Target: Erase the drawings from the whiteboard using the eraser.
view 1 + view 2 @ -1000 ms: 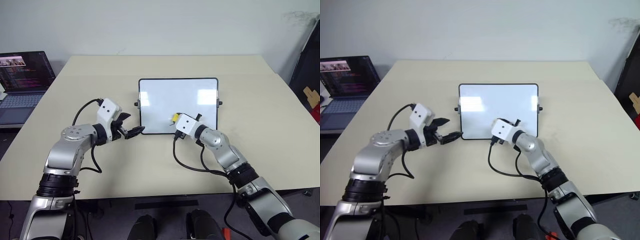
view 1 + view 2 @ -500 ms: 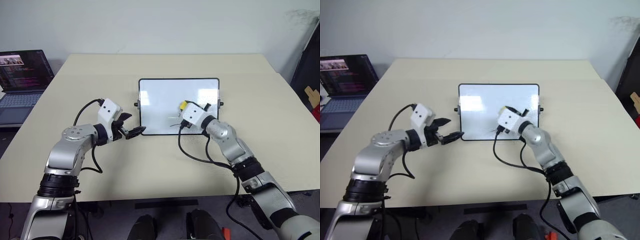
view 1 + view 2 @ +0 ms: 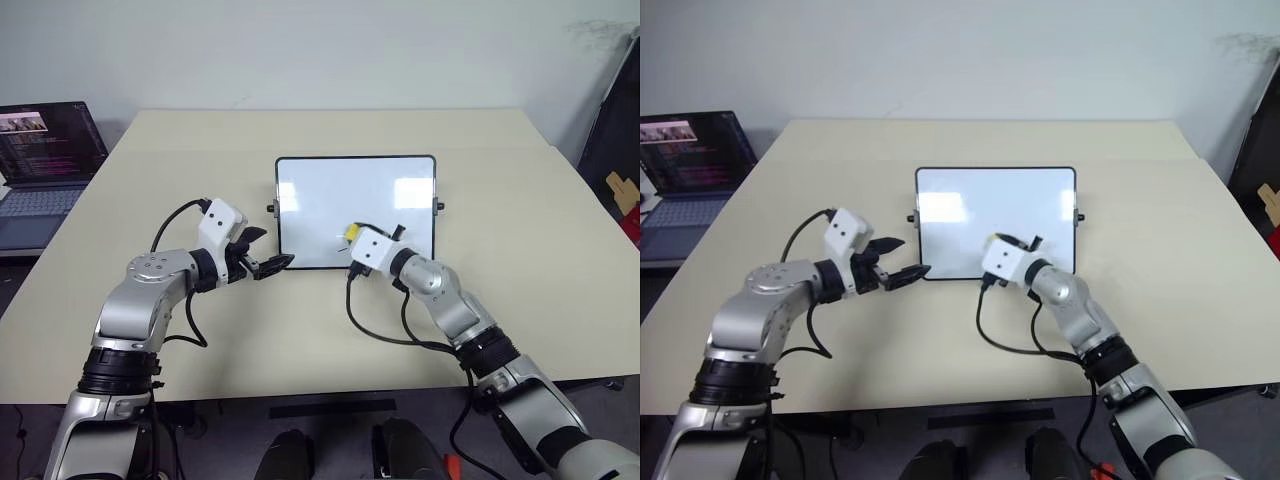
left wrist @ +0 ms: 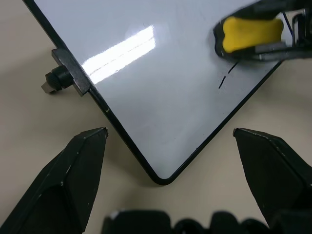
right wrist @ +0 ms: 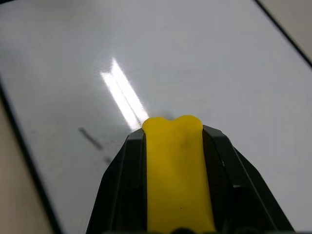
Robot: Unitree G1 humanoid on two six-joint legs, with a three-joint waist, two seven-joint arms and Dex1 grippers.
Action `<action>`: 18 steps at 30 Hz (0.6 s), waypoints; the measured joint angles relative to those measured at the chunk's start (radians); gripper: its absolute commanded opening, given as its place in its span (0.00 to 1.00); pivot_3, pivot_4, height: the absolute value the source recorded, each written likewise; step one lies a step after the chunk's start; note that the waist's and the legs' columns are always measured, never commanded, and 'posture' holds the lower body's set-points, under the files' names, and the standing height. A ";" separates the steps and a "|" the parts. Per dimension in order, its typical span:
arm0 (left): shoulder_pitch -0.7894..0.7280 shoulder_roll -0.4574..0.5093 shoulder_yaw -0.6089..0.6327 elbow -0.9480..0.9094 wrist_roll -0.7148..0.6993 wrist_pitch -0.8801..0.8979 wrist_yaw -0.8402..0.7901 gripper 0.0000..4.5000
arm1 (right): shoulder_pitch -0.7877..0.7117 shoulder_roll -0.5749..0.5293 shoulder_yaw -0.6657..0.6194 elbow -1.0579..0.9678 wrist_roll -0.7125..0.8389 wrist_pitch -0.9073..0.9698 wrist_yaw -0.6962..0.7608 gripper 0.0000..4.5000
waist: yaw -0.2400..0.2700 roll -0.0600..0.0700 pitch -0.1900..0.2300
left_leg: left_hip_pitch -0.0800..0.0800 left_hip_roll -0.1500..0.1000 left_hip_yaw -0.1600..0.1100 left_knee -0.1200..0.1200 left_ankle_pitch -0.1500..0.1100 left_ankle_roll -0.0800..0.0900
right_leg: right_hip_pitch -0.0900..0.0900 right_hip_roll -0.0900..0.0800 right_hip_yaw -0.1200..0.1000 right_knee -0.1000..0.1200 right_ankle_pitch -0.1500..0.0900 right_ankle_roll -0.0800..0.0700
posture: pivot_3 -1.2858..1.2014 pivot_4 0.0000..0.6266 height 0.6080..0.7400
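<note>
- Left eye view: the whiteboard (image 3: 355, 190) lay flat near the middle of the table (image 3: 520, 220), a laptop (image 3: 45, 160) well off at the table's left edge. The right gripper (image 3: 352, 237) was over the board's near part, clamped on the yellow eraser (image 3: 352, 232). The left gripper (image 3: 268, 263) hung just beside the board's near left corner, its fingers apart and holding nothing. From here the board looked almost wholly white.
- Right eye view: the same layout; no writing could be made out on the board at this size.
- Left wrist view: the board's near left corner lay between the two spread black fingers (image 4: 73, 170). One short thin black stroke (image 4: 225, 79) was left on the board, just beside the eraser.
- Right wrist view: the eraser sat pinched between the black fingers (image 5: 124, 180), close over the white surface; whether it touched could not be told. A short dark dash (image 5: 90, 138) lay to one side near the frame.
- Judgement: most of the drawings seemed gone; that last stroke remained to be wiped.
</note>
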 measured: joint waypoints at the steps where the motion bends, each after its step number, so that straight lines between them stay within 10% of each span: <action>1: 0.000 0.000 0.000 0.000 0.000 0.000 0.000 1.00 | -0.009 0.008 -0.017 0.000 0.008 0.003 -0.010 0.26 | 0.000 0.000 0.000 | 0.000 0.000 0.000 0.000 0.000 0.000 | -0.001 0.000 0.000 0.000 0.000 0.000 | 0.52 0.24 1.00; 18: 0.012 -0.012 -0.010 -0.011 0.000 0.000 0.001 1.00 | -0.069 0.106 -0.038 0.059 0.048 0.070 0.035 0.26 | -0.003 0.000 0.000 | -0.005 0.000 0.000 -0.001 0.000 0.000 | -0.005 -0.001 0.000 -0.002 0.000 0.000 | 0.52 0.24 1.00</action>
